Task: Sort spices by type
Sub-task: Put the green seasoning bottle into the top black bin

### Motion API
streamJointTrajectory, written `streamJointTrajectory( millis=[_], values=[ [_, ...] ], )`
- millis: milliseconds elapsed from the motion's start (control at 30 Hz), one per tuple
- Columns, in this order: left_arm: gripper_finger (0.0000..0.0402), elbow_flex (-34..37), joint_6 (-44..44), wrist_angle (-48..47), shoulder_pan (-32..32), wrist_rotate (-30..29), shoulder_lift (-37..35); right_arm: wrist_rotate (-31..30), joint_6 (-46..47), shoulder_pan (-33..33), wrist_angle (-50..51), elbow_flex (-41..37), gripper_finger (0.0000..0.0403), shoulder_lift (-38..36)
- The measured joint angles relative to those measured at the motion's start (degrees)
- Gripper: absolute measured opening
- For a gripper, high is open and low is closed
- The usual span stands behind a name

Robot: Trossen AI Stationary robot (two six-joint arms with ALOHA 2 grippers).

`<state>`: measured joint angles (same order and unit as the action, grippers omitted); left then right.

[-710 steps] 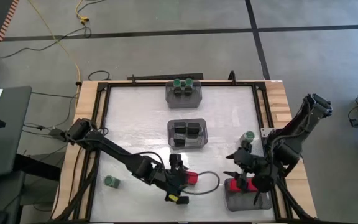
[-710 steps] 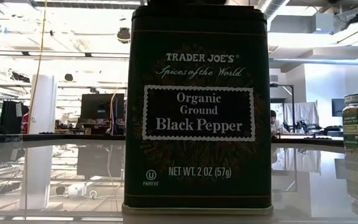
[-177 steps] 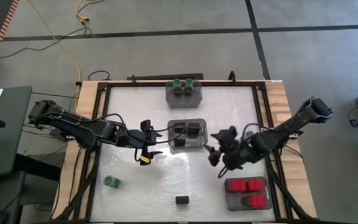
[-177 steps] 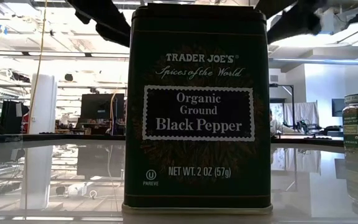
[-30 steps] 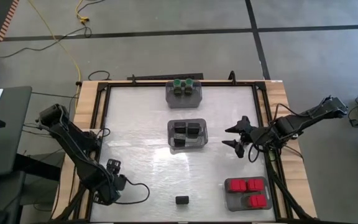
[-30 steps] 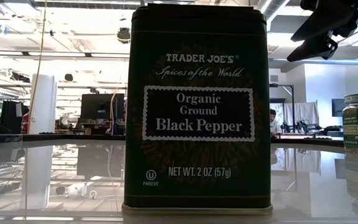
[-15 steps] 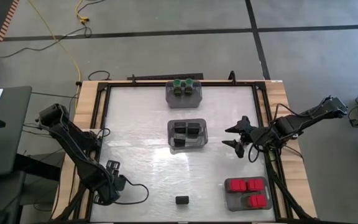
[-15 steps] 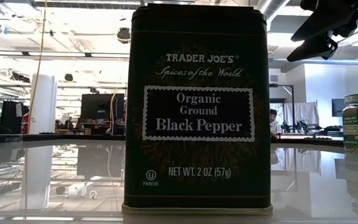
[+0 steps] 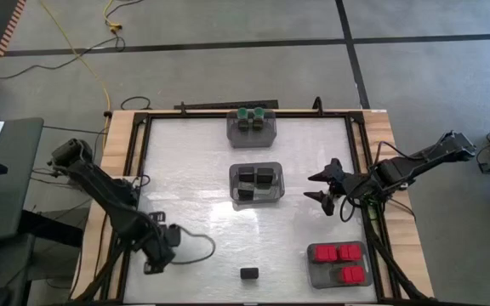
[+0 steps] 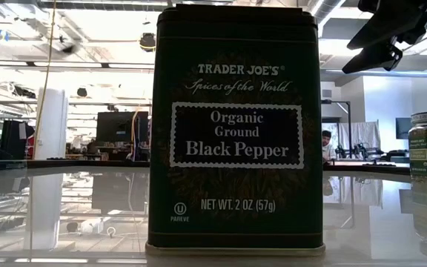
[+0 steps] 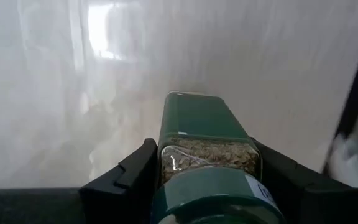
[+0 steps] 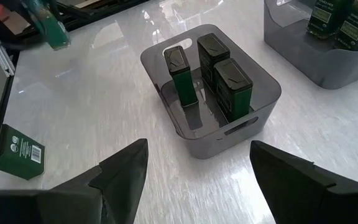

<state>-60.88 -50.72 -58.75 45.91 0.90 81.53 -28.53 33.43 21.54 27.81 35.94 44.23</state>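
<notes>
The left gripper [image 11: 207, 186] clamps its fingers on the green-capped spice jar [image 11: 207, 152], likely for binning, while the right gripper [image 9: 323, 187] waits open.

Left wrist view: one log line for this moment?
left gripper: fingers around green-capped jar | right gripper: open, idle beside middle bin | black tin: unsorted

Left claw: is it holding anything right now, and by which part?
The left claw grips a green-capped spice jar by its glass sides, just below the cap. The right claw is open and empty.
</notes>
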Motion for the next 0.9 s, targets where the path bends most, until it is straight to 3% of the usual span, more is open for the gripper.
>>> streamJointTrajectory(
  millis=[267, 533, 667, 900],
  values=[
    [0.0198, -11.1, 1.54, -1.63, -12.49, -9.6, -1.9, 0.0, 0.15, 0.0, -1.76, 0.02, 0.0311, 0.0],
    [0.0198, -23.03, 10.44, -1.57, -27.53, -18.99, -1.68, 0.0, 0.15, 0.11, -2.21, 0.02, 0.0311, 0.0],
    [0.0198, -26.56, 16.47, -1.45, -35.73, -19.71, -1.61, 0.0, 0.13, 0.11, -2.17, 0.02, 0.0311, 0.0],
    [0.0198, -34.77, 35.29, 0.84, -51.54, -16.7, 2.0, 0.0, -0.02, -0.02, -2.14, 0.02, 0.0311, -0.01]
  ],
)
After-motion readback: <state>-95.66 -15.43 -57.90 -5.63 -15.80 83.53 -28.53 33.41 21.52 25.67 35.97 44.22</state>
